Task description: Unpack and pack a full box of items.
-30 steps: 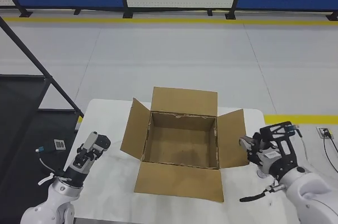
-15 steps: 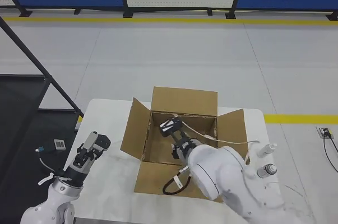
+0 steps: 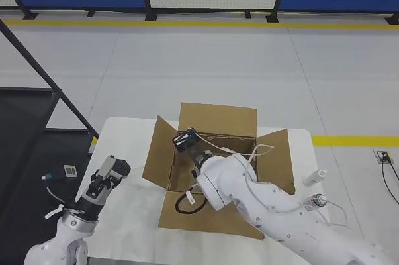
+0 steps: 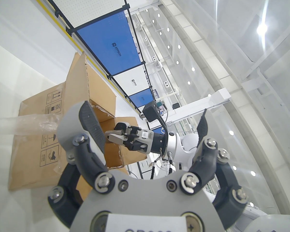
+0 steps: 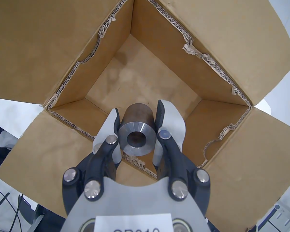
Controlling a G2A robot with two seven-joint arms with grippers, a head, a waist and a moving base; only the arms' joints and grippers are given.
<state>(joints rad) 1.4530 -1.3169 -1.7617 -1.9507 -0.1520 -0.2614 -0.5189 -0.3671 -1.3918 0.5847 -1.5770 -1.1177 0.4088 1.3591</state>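
One cylinder [image 5: 137, 131] hangs in right jaws over box [image 5: 50, 37].

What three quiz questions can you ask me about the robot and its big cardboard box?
1. True or false: the right pincer holds a metal cylinder over the open cardboard box.
2. Pick one. The left pincer is: A) open, with nothing in it; B) shut on a bottle; C) shut on a roll of tape.
3. How many of the box's flaps are folded open?

Key: 1 true; 2 A; 3 four.
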